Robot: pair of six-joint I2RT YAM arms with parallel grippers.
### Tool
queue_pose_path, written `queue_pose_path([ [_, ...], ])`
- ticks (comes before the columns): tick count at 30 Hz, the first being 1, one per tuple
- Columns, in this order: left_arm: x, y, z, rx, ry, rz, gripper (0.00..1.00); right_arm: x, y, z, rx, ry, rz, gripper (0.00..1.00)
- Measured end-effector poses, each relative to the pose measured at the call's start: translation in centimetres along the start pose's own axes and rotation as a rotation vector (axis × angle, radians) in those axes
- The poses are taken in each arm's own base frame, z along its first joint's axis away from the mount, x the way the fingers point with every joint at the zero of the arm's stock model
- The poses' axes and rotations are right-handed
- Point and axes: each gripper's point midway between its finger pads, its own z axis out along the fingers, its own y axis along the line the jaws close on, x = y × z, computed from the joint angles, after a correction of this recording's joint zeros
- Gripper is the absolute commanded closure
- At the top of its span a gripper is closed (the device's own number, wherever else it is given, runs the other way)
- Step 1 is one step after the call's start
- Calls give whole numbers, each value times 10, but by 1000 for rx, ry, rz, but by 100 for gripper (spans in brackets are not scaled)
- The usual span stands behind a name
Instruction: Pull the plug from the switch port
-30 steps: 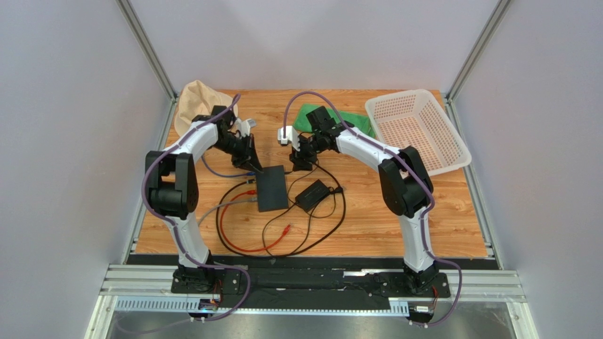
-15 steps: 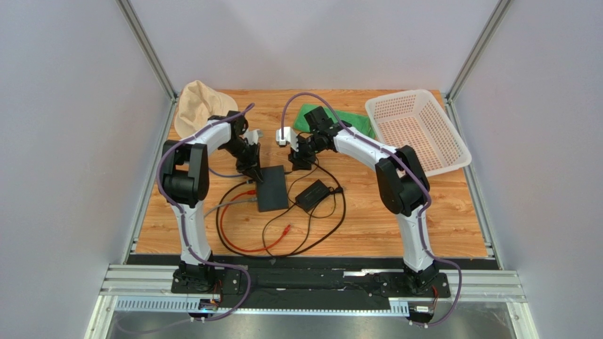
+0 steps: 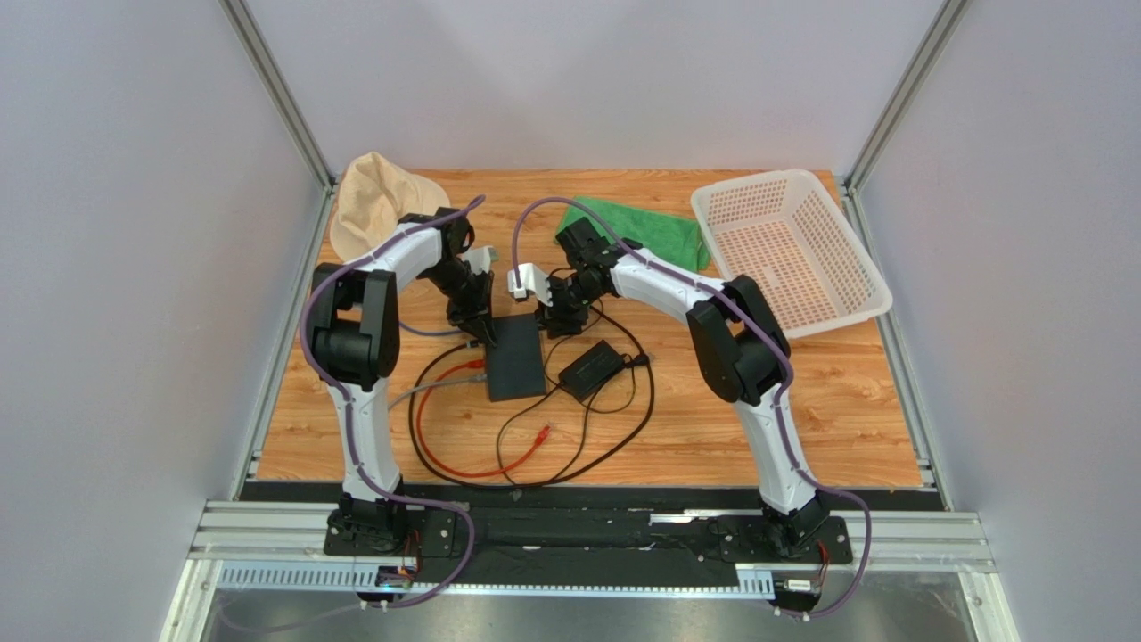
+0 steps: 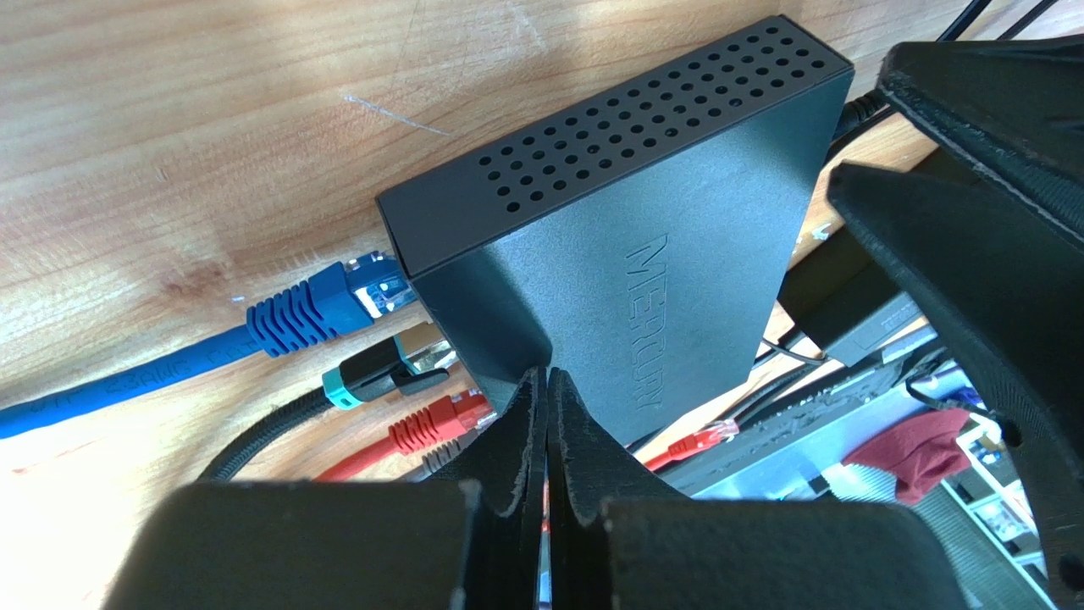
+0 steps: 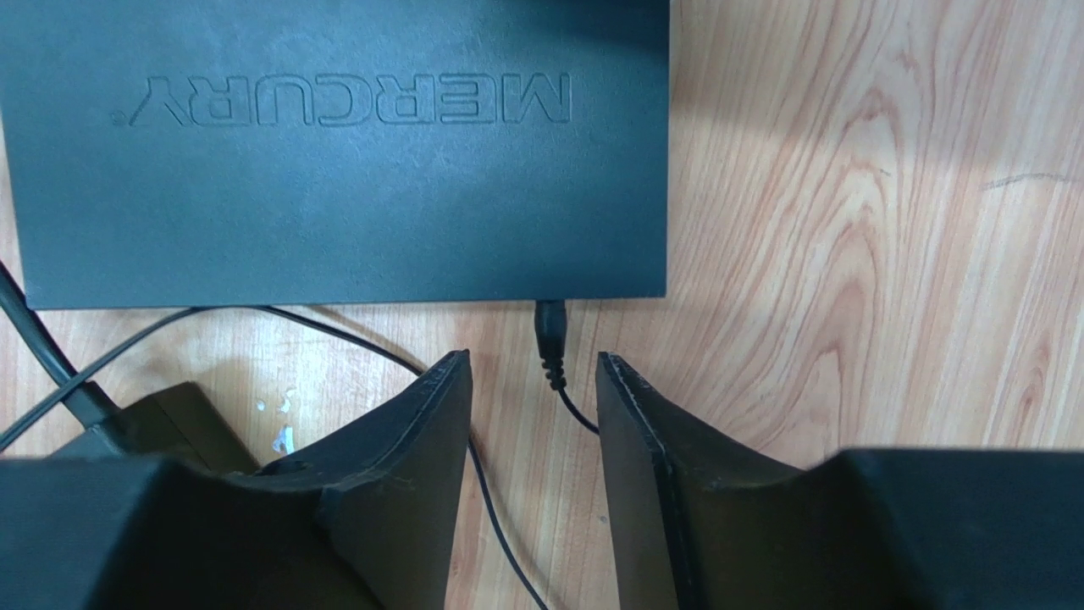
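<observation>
- The plug (image 5: 550, 333) sits in the switch's (image 5: 331, 165) edge, just ahead of the right fingers (image 5: 643, 432). They are spread, one on each side of its cord (image 5: 579, 413), and grip nothing.
- If they close here they may catch only the thin cord, and a pull could strain it or slip off.
- The left fingers (image 4: 547, 432), pressed together, seem to bear tip-down on the switch. If they slide, the switch may drag across the counter (image 5: 827, 254) with the plug.
- A skewed pull could jam the plug.
</observation>
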Motion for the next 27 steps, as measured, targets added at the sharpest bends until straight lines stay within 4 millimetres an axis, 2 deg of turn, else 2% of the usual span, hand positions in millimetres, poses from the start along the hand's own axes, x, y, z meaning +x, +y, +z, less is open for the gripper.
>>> queue_pose_path([
  [12,1,0,0,-4,3,-8,100,6,-3,8,2,32,-4,63],
  [24,2,1,0,-8,8,-11,100,-2,1,17,4,37,-16,69],
  [27,2,1,0,-8,9,-11,100,-3,0,17,8,33,-13,81],
])
